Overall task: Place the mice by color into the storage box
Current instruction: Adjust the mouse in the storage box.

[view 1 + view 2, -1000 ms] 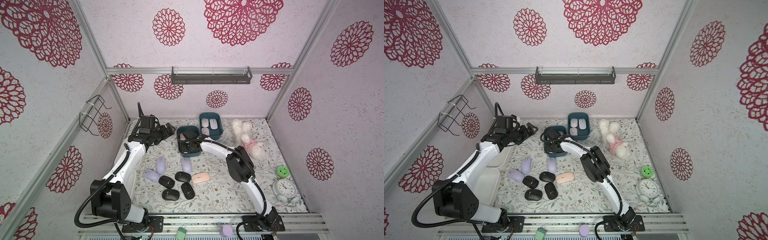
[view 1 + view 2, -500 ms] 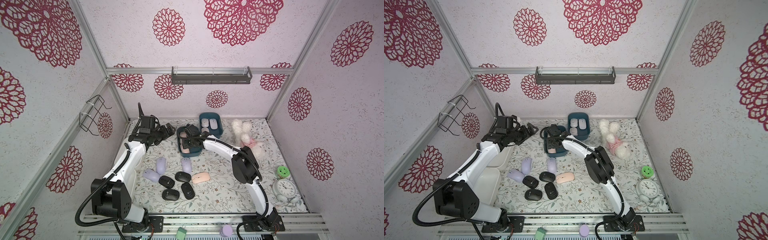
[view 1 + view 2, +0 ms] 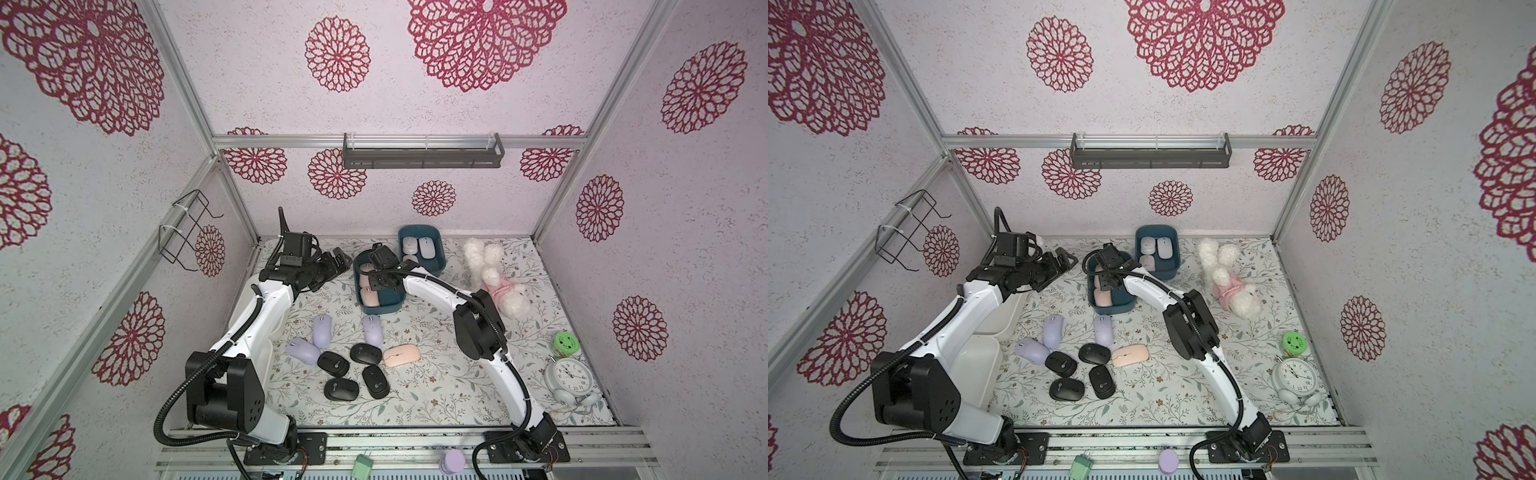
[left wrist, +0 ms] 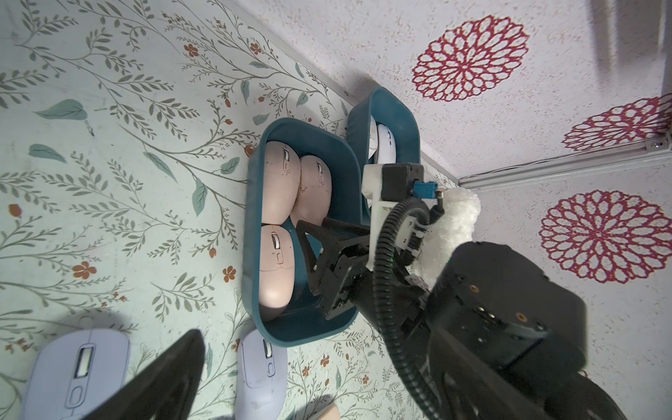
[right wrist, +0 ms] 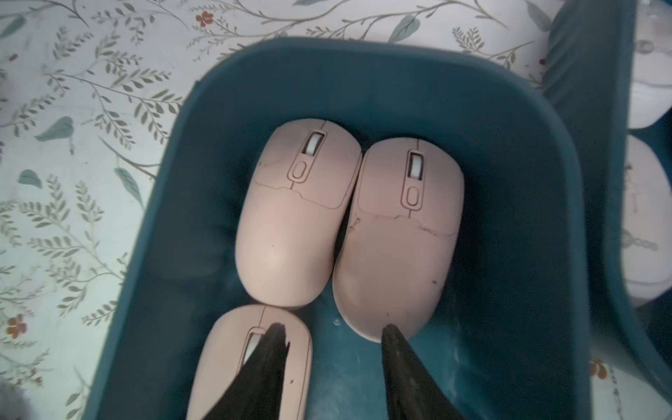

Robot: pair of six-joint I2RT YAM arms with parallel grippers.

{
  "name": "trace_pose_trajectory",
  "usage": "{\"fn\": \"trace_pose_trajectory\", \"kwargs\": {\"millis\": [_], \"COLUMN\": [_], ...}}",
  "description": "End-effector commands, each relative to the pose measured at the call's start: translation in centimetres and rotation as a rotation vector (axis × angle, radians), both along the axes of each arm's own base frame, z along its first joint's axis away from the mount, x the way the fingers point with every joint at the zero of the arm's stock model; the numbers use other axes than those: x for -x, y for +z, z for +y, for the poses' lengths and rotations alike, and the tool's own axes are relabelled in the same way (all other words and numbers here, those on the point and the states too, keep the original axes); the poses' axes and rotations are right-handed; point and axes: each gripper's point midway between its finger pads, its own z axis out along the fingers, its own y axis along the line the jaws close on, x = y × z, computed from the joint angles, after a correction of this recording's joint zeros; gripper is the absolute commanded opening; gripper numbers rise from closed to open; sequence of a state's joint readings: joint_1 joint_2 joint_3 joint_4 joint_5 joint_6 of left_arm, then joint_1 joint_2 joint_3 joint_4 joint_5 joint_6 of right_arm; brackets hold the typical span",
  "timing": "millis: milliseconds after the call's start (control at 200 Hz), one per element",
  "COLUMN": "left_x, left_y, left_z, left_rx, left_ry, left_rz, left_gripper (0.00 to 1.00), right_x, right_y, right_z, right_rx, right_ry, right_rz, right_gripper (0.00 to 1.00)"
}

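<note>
My right gripper (image 5: 331, 327) reached into the teal bin (image 5: 363, 54), jaws parted around nothing. The right wrist view showed three peach-pink mice (image 5: 291, 218) lying there, which my right arm (image 3: 432, 286) mostly hid in both top views. Those views showed a fourth peach-pink mouse (image 3: 401, 356) on the floral mat (image 3: 436, 374) beside four black mice (image 3: 365, 353) and three lilac mice (image 3: 323, 330), and my left gripper (image 3: 337, 261) spread wide and empty.

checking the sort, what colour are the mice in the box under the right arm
Peach-pink, all three mice; clearest in the right wrist view.
</note>
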State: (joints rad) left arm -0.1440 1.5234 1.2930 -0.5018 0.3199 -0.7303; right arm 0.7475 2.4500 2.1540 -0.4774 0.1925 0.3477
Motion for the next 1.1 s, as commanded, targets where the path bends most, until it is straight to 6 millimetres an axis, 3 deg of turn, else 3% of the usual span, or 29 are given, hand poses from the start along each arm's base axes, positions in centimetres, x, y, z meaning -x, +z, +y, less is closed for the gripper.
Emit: {"fn": "trace_pose_trajectory", "kwargs": {"millis": [0,340,495,686,891,1011,1096], "left_x": [-0.2,-0.3,-0.4,-0.4,-0.3,-0.2,-0.1], "left_y": [0.0,0.0,0.0,0.0,0.4,0.6,0.9], "left_z": [0.5,0.7,0.8,0.8,1.0,1.2,1.0], "left_rx": [-0.004,0.005,0.007,0.013,0.008,0.002,0.012], "left_ry": [0.009,0.015,0.016,0.017,0.02,0.029,0.024], "left_rz": [0.002,0.003,0.004,0.005,-0.006,-0.012,-0.018], "left_gripper": [0.98,0.98,0.98,0.98,0.98,0.98,0.98], "right_x": [-0.8,-1.6,-2.1,-2.3,-0.2,2.0,4.5], "right_y": [1.1,-1.3,-0.7,2.5,9.6,12.6,12.9], "right_z": [-0.5,-0.8,-0.8,-0.9,-0.6,-2.7,-5.5], "right_rx": [0.047,0.121,0.14,0.13,0.099,0.061,0.068], "right_ry": [-0.003,-0.008,-0.009,-0.006,0.016,-0.003,-0.027], "right_rz": [-0.049,-0.054,-0.079,-0.128,-0.225,-0.239,-0.227], "right_gripper": [0.47,0.54,0.55,0.56,0.56,0.56,0.56]}}
